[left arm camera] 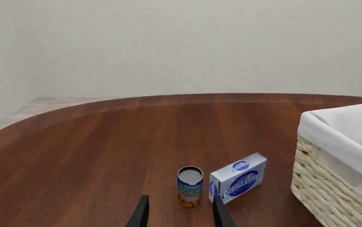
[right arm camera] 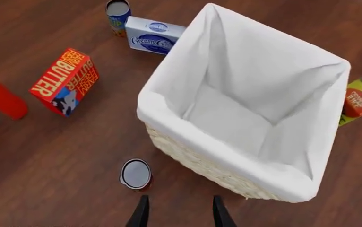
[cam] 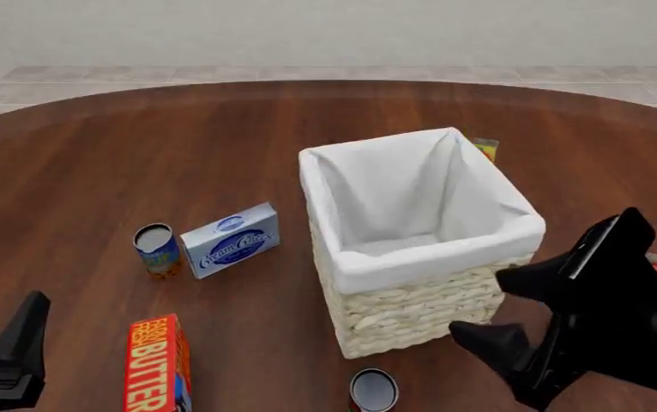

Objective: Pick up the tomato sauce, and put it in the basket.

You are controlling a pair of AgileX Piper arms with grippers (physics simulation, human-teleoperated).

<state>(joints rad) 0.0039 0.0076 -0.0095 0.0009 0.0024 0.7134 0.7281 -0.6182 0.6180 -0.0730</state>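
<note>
Tomato sauce: small rigid can, upright on worktop just beside the near wall of basket. Probably light, smooth-sided, apt to slip. Best pinched across the middle of its round body. Right end effector hovering above, released and empty; left end effector likewise parted.

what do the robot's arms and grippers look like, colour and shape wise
Both are plain matte black with no visible markings or cables. The right gripper is chunky and angular, with two wedge-shaped fingers tapering to blunt tips on a blocky black wrist body. Only a small black angular part of the left gripper shows. In the wrist views the fingers look like slim dark tapered blades.
</note>
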